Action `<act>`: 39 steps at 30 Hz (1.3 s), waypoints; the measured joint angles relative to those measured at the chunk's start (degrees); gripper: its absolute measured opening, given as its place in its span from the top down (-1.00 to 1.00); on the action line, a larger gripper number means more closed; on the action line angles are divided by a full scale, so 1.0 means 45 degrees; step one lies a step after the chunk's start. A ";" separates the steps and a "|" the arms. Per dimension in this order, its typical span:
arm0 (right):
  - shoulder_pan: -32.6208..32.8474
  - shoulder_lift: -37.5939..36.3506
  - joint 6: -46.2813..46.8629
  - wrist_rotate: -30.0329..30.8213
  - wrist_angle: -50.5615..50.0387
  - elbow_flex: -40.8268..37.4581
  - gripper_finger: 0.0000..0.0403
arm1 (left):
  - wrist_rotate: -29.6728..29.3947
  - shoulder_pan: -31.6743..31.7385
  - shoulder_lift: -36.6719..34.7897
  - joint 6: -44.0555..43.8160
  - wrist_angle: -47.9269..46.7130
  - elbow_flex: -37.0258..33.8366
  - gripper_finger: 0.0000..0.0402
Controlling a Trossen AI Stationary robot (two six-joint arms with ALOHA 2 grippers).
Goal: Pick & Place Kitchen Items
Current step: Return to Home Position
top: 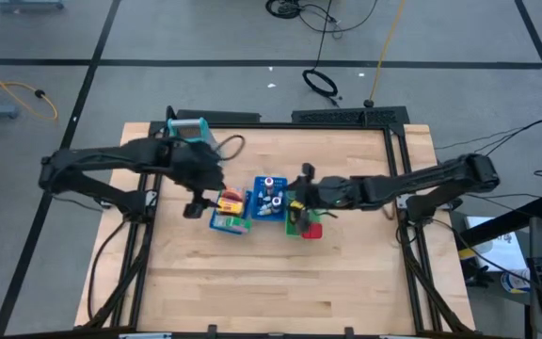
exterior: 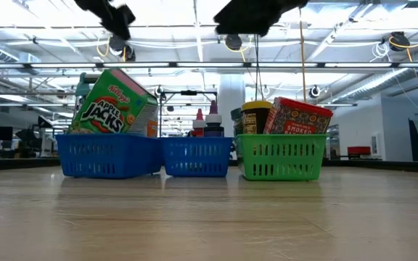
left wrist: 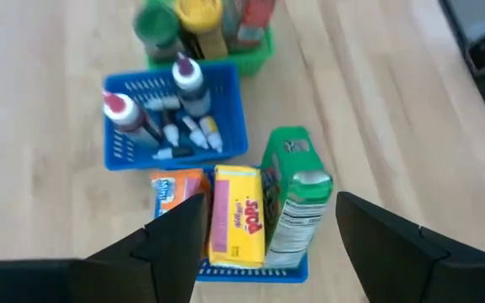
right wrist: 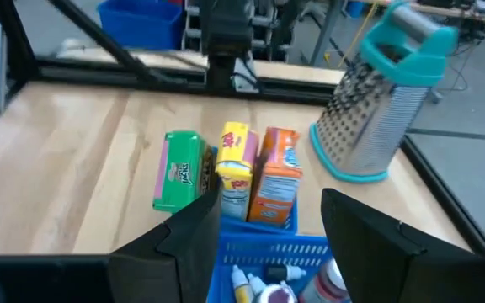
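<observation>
Three bins, high view: left blue bin (top: 222, 223), middle blue bin (top: 262, 215) and green bin (top: 293, 227) side by side at mid-table; no grocery visible outside them
Arms, high view: left gripper (top: 196, 209) just beside the left blue bin, right gripper (top: 299, 193) over the middle and green bins
Low view: green cereal box (exterior: 111, 101) tilted in the left blue bin; yellow-lidded jar (exterior: 257, 116) and red block (exterior: 300, 116) standing in the green bin
Left wrist view: fingers (left wrist: 171, 244) spread, holding nothing, over yellow box (left wrist: 237, 215) and orange packet (left wrist: 171, 189); tiny bottles (left wrist: 190, 84) in the middle blue bin
Right wrist view: fingers (right wrist: 183, 244) apart, empty; grater (right wrist: 386, 101) beyond the boxes
Progress: sorting looks complete; only the arms' return home seems left
</observation>
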 joint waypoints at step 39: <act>0.0027 -1.5982 0.2769 0.0282 0.2027 -1.2490 0.01 | -0.4948 -0.3174 -1.0426 -0.4876 1.1569 -1.2565 -0.33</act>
